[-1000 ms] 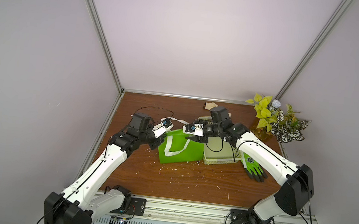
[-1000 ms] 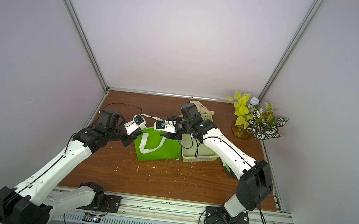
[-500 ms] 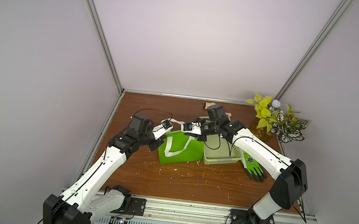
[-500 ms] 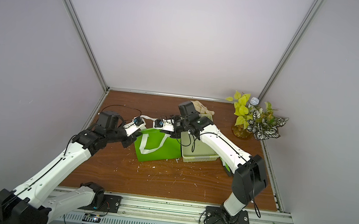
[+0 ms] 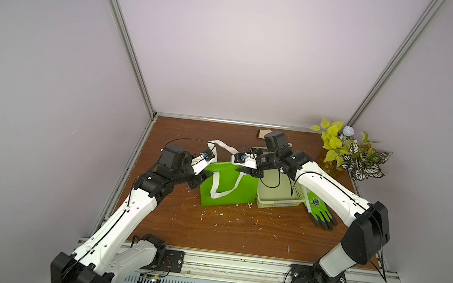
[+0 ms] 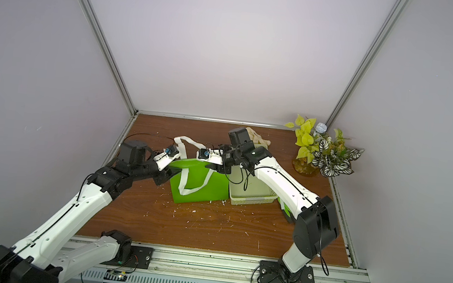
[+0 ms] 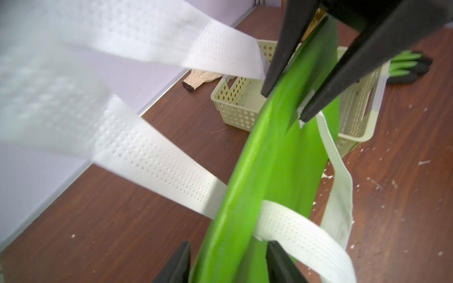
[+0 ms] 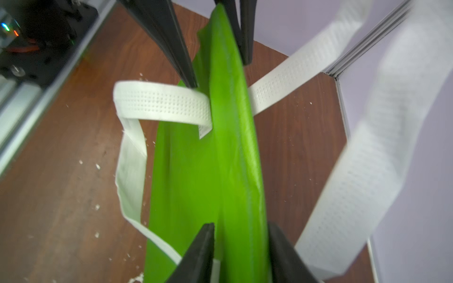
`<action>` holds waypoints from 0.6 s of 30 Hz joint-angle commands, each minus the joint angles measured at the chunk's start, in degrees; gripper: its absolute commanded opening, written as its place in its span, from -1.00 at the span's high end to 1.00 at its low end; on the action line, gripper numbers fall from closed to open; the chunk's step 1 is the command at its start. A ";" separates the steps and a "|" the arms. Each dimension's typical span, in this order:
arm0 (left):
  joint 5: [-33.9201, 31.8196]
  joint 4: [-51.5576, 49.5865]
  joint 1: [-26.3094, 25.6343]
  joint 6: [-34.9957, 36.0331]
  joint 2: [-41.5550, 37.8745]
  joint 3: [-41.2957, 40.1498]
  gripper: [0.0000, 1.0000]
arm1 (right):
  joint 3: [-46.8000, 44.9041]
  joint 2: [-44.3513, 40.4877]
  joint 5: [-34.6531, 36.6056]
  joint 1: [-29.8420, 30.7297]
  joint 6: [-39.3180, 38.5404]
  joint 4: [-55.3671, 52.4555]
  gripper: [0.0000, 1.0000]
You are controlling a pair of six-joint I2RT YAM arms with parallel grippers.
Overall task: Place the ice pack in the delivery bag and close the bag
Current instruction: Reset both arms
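Jaws of the left gripper (image 7: 228, 267) have sprung apart from a pinch; like the right gripper's (image 8: 239, 257), they straddle the bag's (image 5: 231, 189) flattened top edge half open, holding nothing. No ice pack shows anywhere; the bag stands just beside the basket (image 5: 276, 203), mouth unopened.

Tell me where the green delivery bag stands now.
In both top views the delivery bag stands in the middle of the table, the perforated basket beside it on the robot's right.

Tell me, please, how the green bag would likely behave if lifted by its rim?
Probably floppy: the bag stands collapsed nearly flat, mouth closed. Likely light, being thin-walled. Its front strap droops loosely, so it may snag.
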 commanded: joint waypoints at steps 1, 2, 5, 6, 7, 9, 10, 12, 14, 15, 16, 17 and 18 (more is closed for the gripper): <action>0.92 -0.19 0.51 -2.05 -1.36 0.85 -0.25 | -0.40 -4.60 0.82 -0.30 2.45 -0.62 -0.15; 0.86 -0.35 0.53 -2.57 -1.83 1.00 -0.31 | -0.62 -5.36 1.15 -0.29 3.25 -0.31 -0.25; 0.28 -0.15 0.53 -4.79 -4.14 1.11 -0.53 | -2.34 -8.54 1.44 -0.51 5.67 1.49 -0.53; -0.02 0.10 0.52 -5.79 -5.04 1.17 -0.61 | -3.02 -9.76 1.51 -0.68 6.51 2.06 -0.61; -0.62 0.28 0.53 -6.70 -6.04 1.48 -0.68 | -3.66 -11.01 1.53 -1.00 7.17 2.35 -0.68; -2.96 0.93 0.51 -9.42 -7.56 2.25 -0.82 | -4.59 -13.34 1.94 -1.84 8.87 3.03 -0.78; -4.51 0.99 0.53 -10.85 -8.07 3.03 -0.90 | -5.16 -14.46 2.26 -2.61 10.63 3.66 -0.83; -8.37 0.71 0.49 -13.81 -8.46 5.14 -1.00 | -6.02 -16.96 3.02 -4.25 14.30 4.82 -0.88; -11.51 0.33 0.48 -16.61 -8.52 7.22 -0.98 | -7.75 -20.01 5.08 -5.63 18.07 7.01 -0.98; -13.34 0.57 0.53 -18.23 -8.52 8.18 -0.98 | -8.94 -21.75 7.27 -6.11 20.20 8.22 -0.99; -14.65 0.89 0.53 -19.76 -8.75 9.13 -0.98 | -9.79 -23.50 9.36 -6.50 21.90 8.42 -0.98; -16.48 1.73 0.52 -21.62 -9.16 9.58 -0.98 | -10.44 -24.93 12.24 -6.79 23.39 8.43 -0.98; -19.36 2.99 0.52 -23.90 -10.01 9.71 -0.98 | -11.49 -26.60 16.12 -7.16 25.45 8.41 -0.98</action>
